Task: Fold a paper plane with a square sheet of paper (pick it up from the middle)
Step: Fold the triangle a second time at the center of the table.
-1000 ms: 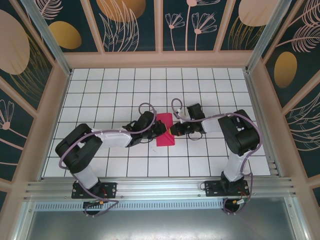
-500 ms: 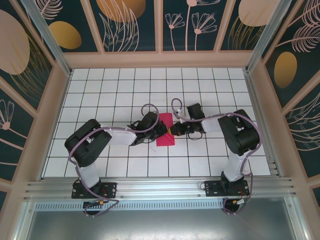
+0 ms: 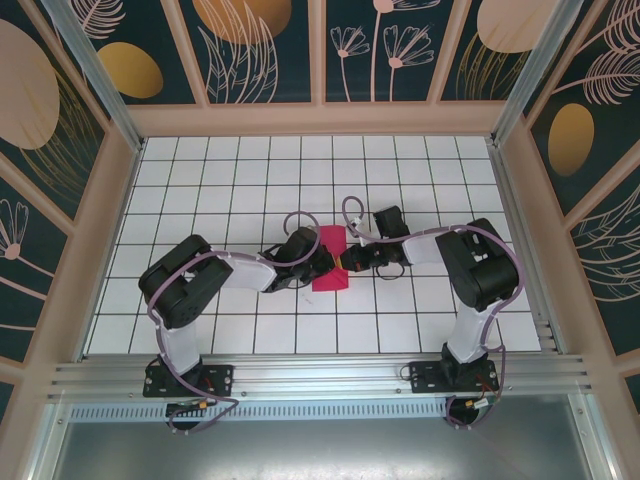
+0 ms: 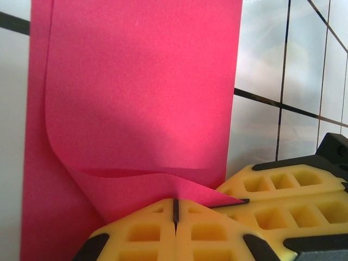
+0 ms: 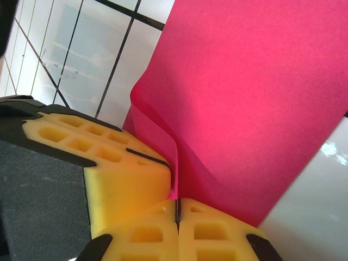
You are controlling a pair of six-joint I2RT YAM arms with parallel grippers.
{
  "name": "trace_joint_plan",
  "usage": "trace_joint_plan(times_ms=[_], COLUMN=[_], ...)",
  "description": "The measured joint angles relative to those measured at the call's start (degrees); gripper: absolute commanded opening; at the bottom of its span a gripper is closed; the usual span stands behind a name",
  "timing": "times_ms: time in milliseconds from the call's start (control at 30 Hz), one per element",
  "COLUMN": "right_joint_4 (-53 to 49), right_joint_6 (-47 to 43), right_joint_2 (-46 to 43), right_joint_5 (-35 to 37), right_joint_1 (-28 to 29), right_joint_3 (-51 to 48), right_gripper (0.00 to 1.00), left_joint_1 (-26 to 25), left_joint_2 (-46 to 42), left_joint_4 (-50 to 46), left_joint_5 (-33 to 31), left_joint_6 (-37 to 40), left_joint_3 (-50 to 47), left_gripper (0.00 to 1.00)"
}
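The square sheet of paper lies mid-table as a magenta-red strip, one tile wide and two long, a second layer doubled over it. My left gripper comes at its near half from the left, my right gripper from the right, tips almost touching. In the left wrist view the left gripper is shut on a lifted, curling flap of the sheet, with the right gripper's yellow fingers alongside. In the right wrist view the right gripper is shut on the sheet's raised edge.
The white grid-tiled table is walled by wooden rails and patterned panels on three sides. Both arm bases sit on the metal rail at the near edge. Cables loop above each wrist.
The left arm's elbow has swung rightwards, closer to the paper, while both grippers stay pinched at the sheet. The right arm holds still.
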Motion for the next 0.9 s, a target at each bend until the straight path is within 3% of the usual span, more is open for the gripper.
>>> trace_joint_plan(times_ms=[267, 900], right_joint_4=[-0.3, -0.5], right_joint_6=[0.0, -0.1], right_joint_2=[0.0, 0.2], right_joint_5=[0.0, 0.0], right_joint_1=[0.0, 0.1], right_joint_3=[0.2, 0.4], right_gripper=[0.02, 0.02], left_joint_1=[0.8, 1.4], left_joint_2=[-6.9, -1.1], left_joint_4=[-2.7, -2.2], left_joint_5=[-4.3, -3.7], left_joint_6=[0.8, 0.9], left_joint_3=[-0.2, -0.8], left_gripper=[0.1, 0.1])
